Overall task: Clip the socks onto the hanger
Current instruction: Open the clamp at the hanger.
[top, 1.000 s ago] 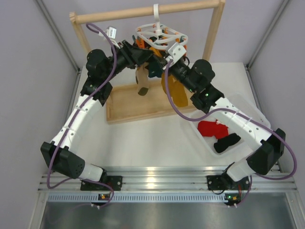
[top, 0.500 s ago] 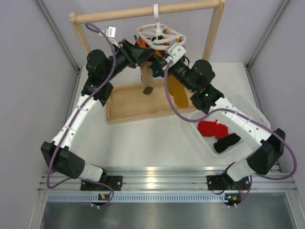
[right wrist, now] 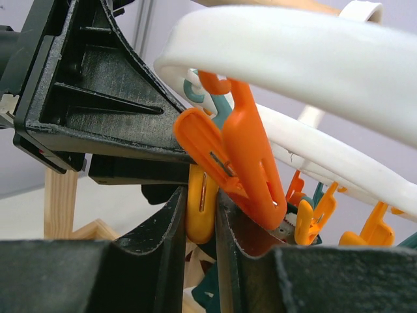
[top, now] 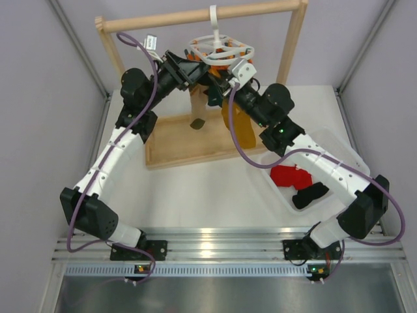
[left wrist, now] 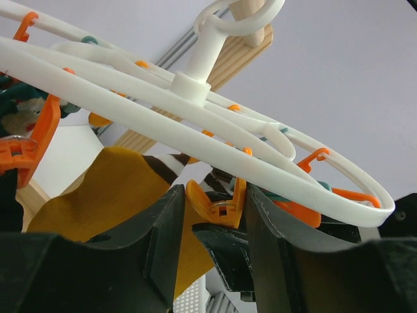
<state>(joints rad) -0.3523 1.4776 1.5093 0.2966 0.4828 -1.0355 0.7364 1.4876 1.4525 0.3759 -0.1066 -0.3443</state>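
Squeezing one orange clip (left wrist: 210, 203) between the two fingers of the left gripper (left wrist: 215, 197), a handle of the clip pressing against each finger. Holding that grasp just under the white ring of the hanger (left wrist: 130, 104), itself hanging by its hook from the wooden rack (top: 195, 16). Pinching a yellow-orange clip (right wrist: 199, 215) in the nearly closed fingers of the right gripper (right wrist: 200, 195), close in front of the left gripper and again just below the ring. Gripping no sock with either one: red socks (top: 290, 175) and a black sock (top: 311, 194) lying in a clear bin (top: 339, 147), well apart from both grippers, down and back beside the right arm. Showing a mustard sock (left wrist: 111, 189) dangling from the ring just beyond the left gripper's fingers.
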